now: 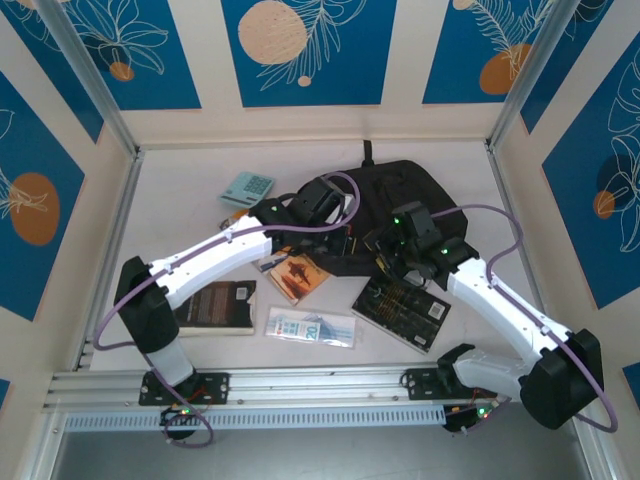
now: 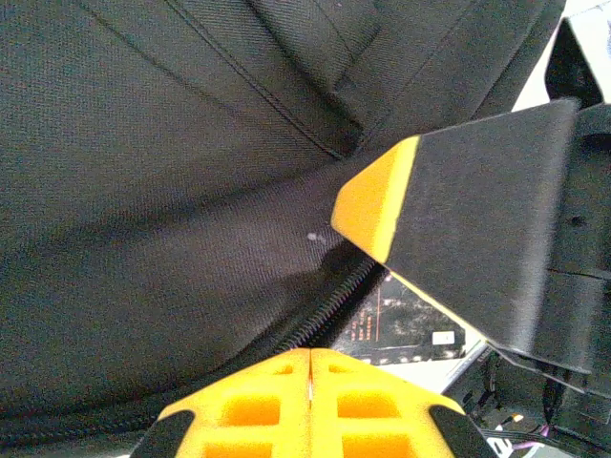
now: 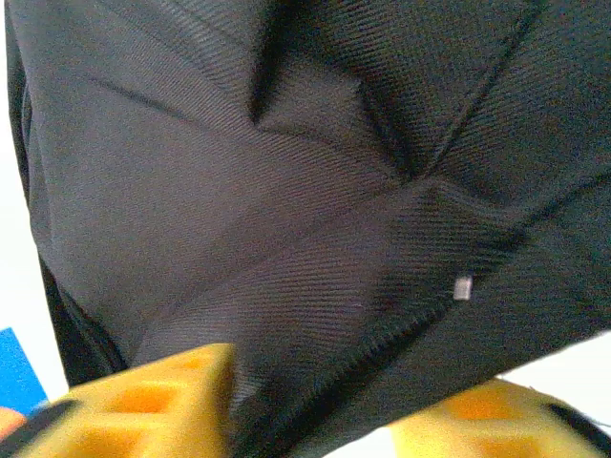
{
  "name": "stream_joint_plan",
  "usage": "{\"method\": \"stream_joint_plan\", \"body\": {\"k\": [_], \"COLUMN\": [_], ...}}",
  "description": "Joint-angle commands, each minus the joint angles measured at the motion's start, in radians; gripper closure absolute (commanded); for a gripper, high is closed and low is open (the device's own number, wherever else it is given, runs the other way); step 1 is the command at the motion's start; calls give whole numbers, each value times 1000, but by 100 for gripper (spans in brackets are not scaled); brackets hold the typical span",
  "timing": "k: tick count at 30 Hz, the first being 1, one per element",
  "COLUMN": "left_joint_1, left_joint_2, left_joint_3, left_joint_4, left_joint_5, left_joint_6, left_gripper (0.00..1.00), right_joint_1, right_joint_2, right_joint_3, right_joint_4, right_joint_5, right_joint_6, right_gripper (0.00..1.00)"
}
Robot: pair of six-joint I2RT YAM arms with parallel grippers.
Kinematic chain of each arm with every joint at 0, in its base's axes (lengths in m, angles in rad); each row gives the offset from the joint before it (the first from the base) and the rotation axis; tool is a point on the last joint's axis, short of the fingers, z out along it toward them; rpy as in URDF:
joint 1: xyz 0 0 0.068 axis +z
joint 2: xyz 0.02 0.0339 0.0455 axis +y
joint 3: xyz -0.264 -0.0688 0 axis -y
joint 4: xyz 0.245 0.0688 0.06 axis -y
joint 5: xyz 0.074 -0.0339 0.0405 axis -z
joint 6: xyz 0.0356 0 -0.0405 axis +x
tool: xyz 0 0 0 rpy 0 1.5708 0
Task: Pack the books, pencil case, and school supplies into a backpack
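The black backpack (image 1: 405,195) lies at the table's middle back, and its fabric and zip (image 2: 325,310) run across the left wrist view. My left gripper (image 1: 322,205) (image 2: 310,355) is shut, pads pressed together with nothing between them, tips at the zip line. My right gripper (image 1: 405,250) (image 3: 315,401) is open, with the backpack's zip edge (image 3: 363,353) lying between its fingers. The black book with gold pattern (image 1: 400,310) (image 2: 410,324) lies in front of the backpack. An orange book (image 1: 298,276), a brown-black book (image 1: 215,307), the pencil case (image 1: 310,327) and a teal square item (image 1: 248,187) lie on the table.
The right gripper's black and yellow finger (image 2: 458,239) hangs close over the zip in the left wrist view. Metal frame posts and a rail (image 1: 300,385) bound the table. The left arm (image 1: 215,255) stretches over the books on the left.
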Motion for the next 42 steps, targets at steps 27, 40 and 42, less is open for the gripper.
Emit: {"method": "stream_joint_plan", "body": {"k": [27,40,42], "left_joint_1": [30,-14,-29], "left_joint_2": [-258,-237,-231], "left_joint_3": [-294,-300,-290], "left_joint_4": [5,105,116], "left_joint_5": [-137,-7,3], "left_joint_6": [50,25,23], "left_gripper": [100,100,100], "right_joint_1": [-176,-113,-55], "right_joint_2": [-74,-200,-214], "right_joint_3": [-82,-68,-54], "right_joint_4": [-169,-191,-218], "right_joint_5": [166,25,39], "right_joint_6": [-275,-128,-76], "right_gripper": [95,43,42]}}
